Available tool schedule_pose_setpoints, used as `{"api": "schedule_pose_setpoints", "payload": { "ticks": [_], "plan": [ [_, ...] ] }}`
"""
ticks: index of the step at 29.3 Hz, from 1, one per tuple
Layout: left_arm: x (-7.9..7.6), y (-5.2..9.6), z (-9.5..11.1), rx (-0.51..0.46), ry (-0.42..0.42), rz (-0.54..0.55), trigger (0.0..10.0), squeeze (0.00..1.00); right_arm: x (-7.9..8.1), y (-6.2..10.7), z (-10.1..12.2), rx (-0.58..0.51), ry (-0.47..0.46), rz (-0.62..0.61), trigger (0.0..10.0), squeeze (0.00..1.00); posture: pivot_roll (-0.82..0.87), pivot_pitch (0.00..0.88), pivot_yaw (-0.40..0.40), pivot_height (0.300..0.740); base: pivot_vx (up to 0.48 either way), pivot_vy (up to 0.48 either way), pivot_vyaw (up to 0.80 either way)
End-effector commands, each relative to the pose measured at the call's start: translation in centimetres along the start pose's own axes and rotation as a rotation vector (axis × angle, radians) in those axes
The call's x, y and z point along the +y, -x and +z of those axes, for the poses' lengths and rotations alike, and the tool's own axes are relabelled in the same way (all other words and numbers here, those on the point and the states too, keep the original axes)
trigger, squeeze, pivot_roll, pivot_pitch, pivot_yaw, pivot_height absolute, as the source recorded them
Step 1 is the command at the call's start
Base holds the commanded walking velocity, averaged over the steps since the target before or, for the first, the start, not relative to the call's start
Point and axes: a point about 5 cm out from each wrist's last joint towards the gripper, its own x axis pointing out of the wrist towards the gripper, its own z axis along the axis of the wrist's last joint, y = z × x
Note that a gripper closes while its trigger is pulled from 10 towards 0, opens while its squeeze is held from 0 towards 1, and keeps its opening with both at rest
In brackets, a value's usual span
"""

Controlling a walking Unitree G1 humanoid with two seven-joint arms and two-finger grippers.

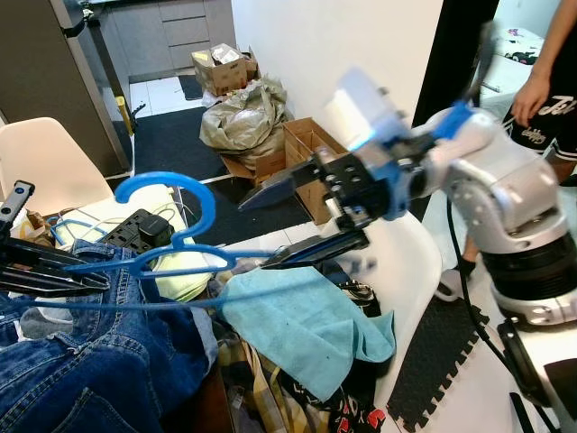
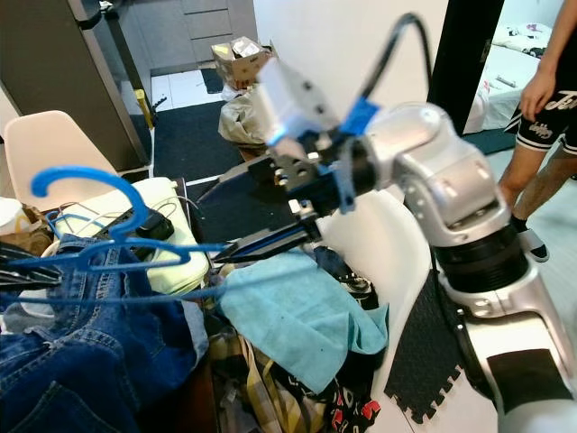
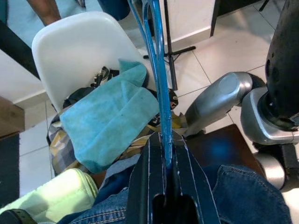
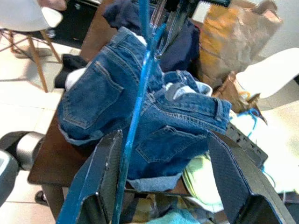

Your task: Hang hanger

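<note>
A blue plastic clothes hanger [image 1: 171, 253] is held level above crumpled blue denim jeans [image 1: 99, 361] on a dark wooden table [image 4: 51, 154]. The left pincer [image 1: 54, 271] is clenched on one end. The right pincer [image 1: 311, 212] is spread wide around the other end, above a teal cloth [image 1: 302, 320] on a white chair [image 3: 84, 46].

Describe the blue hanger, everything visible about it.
The blue hanger looks like thin plastic, with a rounded hook standing upright and slim arms running roughly level. It is held in the air above the jeans and the teal cloth. The left hand is shut on one end; the other end lies between the open fingers of the right hand.
</note>
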Motion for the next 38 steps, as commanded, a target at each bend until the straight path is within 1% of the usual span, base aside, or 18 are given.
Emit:
{"api": "schedule_pose_setpoints", "payload": {
  "ticks": [1, 3, 4, 5, 6, 11, 14, 15, 17, 23, 25, 26, 27, 28, 30, 38],
  "plan": [
    [0.1, -0.2, -0.3, 0.004, -0.013, 0.008, 10.0, 0.0, 0.3, -1.0, -0.2, 0.022, -0.008, 0.013, 10.0, 0.0, -0.01, 0.0, 0.034, 0.74, 0.0, 0.0, 0.0],
    [0.6, -0.3, -0.9, 0.05, -0.025, 0.041, 10.0, 0.0, 0.4, -2.0, -0.2, 0.028, -0.047, 0.008, 10.0, 0.0, -0.02, 0.0, 0.036, 0.74, 0.0, 0.0, 0.0],
    [0.6, -0.3, -0.9, 0.05, -0.025, 0.041, 10.0, 0.0, 0.4, -2.0, -0.2, 0.028, -0.047, 0.008, 10.0, 0.0, -0.02, 0.0, 0.036, 0.74, 0.0, 0.0, 0.0],
    [1.1, -0.5, -1.2, 0.077, -0.039, 0.075, 10.0, 0.0, 0.1, -3.0, -0.4, 0.037, -0.084, -0.015, 10.0, 0.0, -0.02, 0.001, 0.036, 0.74, 0.0, 0.0, 0.0],
    [1.3, -0.5, -1.3, 0.081, -0.044, 0.084, 10.0, 0.0, 0.0, -3.3, -0.4, 0.042, -0.097, -0.027, 10.0, 0.0, -0.02, 0.001, 0.036, 0.74, 0.0, 0.0, 0.0],
    [1.4, -0.5, -1.4, 0.089, -0.047, 0.097, 10.0, 0.0, -0.2, -3.6, -0.7, 0.055, -0.116, -0.051, 10.0, 0.0, -0.02, 0.0, 0.038, 0.74, 0.0, 0.0, 0.0],
    [1.6, -0.6, -1.6, 0.098, -0.055, 0.114, 10.0, 0.0, 0.1, -4.3, -1.0, 0.052, -0.142, -0.052, 10.0, 0.0, -0.02, 0.005, 0.04, 0.74, 0.0, 0.0, 0.0],
    [1.6, -0.6, -1.6, 0.098, -0.055, 0.114, 10.0, 0.0, 0.1, -4.3, -1.0, 0.052, -0.142, -0.052, 10.0, 0.0, -0.02, 0.005, 0.04, 0.74, 0.0, 0.0, 0.0],
    [1.9, -0.7, -1.6, 0.091, -0.066, 0.125, 10.0, 0.0, 0.2, -5.2, -1.0, 0.037, -0.17, -0.059, 10.0, 0.0, -0.02, 0.005, 0.039, 0.74, 0.0, 0.0, 0.0],
    [2.1, -0.8, -1.5, 0.084, -0.079, 0.128, 10.0, 0.0, -0.1, -5.9, -1.1, 0.018, -0.209, -0.096, 10.0, 0.0, -0.02, 0.007, 0.039, 0.74, 0.0, 0.0, 0.0],
    [2.1, -0.8, -1.5, 0.084, -0.079, 0.128, 10.0, 0.0, -0.1, -5.9, -1.1, 0.018, -0.209, -0.096, 10.0, 0.0, -0.02, 0.007, 0.039, 0.74, 0.0, 0.0, 0.0],
    [2.1, -0.8, -1.4, 0.082, -0.082, 0.129, 10.0, 0.0, -0.1, -6.1, -1.2, 0.016, -0.219, -0.101, 9.1, 0.0, -0.02, 0.007, 0.039, 0.74, 0.0, 0.0, 0.0],
    [2.1, -0.8, -1.4, 0.082, -0.082, 0.129, 10.0, 0.0, -0.1, -6.1, -1.2, 0.016, -0.219, -0.101, 9.1, 0.0, -0.02, 0.007, 0.039, 0.74, 0.0, 0.0, 0.0],
    [2.2, -0.8, -1.4, 0.08, -0.084, 0.131, 10.0, 0.0, -0.2, -6.3, -1.3, 0.012, -0.23, -0.107, 0.0, 0.0, -0.02, 0.008, 0.039, 0.74, 0.0, 0.0, 0.0],
    [2.2, -0.7, -1.2, 0.079, -0.088, 0.134, 10.0, 0.0, -0.3, -6.4, -1.6, 0.012, -0.244, -0.122, 0.0, 0.0, -0.02, 0.009, 0.04, 0.74, 0.0, 0.0, 0.0],
    [2.5, -0.3, -0.8, 0.069, -0.106, 0.161, 10.0, 0.0, -0.4, -6.2, -2.0, 0.03, -0.254, -0.152, 0.0, 0.0, -0.02, 0.01, 0.04, 0.74, 0.0, 0.0, 0.0]
  ]
}}
